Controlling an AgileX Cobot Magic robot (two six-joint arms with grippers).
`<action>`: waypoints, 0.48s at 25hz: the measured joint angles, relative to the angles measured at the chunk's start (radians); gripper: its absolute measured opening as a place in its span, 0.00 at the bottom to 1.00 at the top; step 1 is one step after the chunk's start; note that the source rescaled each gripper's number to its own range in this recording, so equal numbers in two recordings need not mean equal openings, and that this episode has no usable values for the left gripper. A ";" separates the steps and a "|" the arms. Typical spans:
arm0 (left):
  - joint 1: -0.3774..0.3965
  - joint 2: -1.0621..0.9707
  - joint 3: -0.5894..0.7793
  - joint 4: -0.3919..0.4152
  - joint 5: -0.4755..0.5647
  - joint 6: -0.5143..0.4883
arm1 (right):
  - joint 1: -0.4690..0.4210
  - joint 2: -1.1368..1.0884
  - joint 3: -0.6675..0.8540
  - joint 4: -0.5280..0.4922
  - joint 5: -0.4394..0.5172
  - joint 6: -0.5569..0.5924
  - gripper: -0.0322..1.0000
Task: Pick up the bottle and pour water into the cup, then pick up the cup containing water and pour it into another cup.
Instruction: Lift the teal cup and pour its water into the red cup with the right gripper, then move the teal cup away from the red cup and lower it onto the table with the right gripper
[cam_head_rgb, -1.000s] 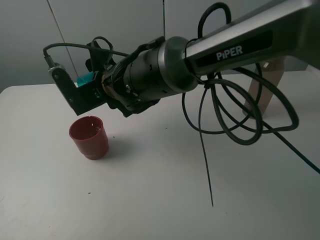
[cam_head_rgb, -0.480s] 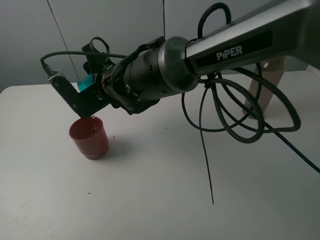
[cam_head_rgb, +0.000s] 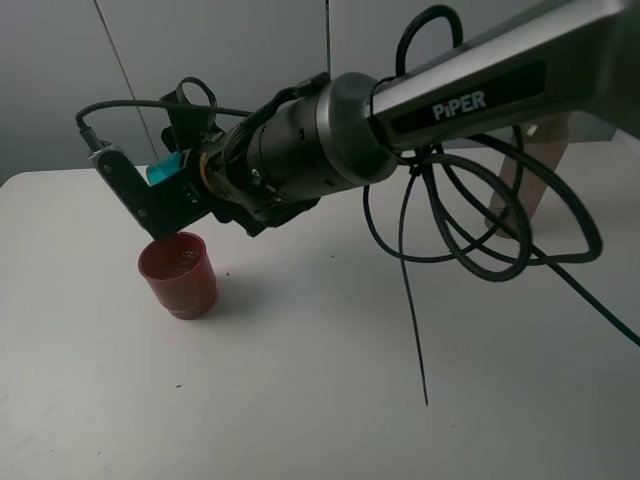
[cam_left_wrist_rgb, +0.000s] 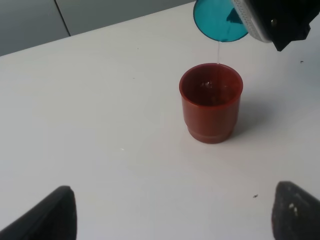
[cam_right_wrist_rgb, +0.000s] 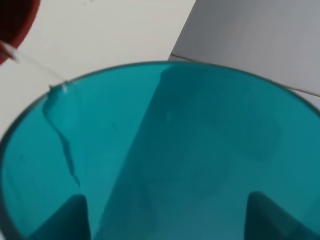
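Note:
My right gripper (cam_head_rgb: 150, 190) reaches across to the left side and is shut on the teal cup (cam_head_rgb: 165, 168). It holds the cup tipped mouth-down just above the dull-red cup (cam_head_rgb: 178, 275). In the left wrist view a thin stream of water (cam_left_wrist_rgb: 218, 52) falls from the teal cup (cam_left_wrist_rgb: 220, 20) into the red cup (cam_left_wrist_rgb: 211, 102), which stands upright on the white table (cam_left_wrist_rgb: 100, 125). The teal cup (cam_right_wrist_rgb: 160, 150) fills the right wrist view, with the red cup's rim (cam_right_wrist_rgb: 15, 20) in one corner. My left gripper (cam_left_wrist_rgb: 175, 200) is open and empty, short of the red cup. The bottle is at the back right.
Black cables (cam_head_rgb: 450, 230) hang in loops from the right arm down to the table (cam_head_rgb: 300, 400), and one thin strand trails toward the front. The brownish bottle sits at the back right. A grey wall runs behind the table.
The right wrist has rolled a little further and tipped the teal cup more steeply over the red cup. The red cup has not moved.

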 joint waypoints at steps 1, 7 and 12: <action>0.000 0.000 0.000 0.000 0.000 0.000 | 0.000 -0.003 0.000 0.036 -0.019 0.004 0.07; 0.000 0.000 0.000 0.000 0.000 0.000 | -0.007 -0.074 0.000 0.299 -0.136 0.013 0.07; 0.000 0.000 0.000 0.000 0.000 0.000 | -0.076 -0.127 0.004 0.597 -0.187 0.019 0.07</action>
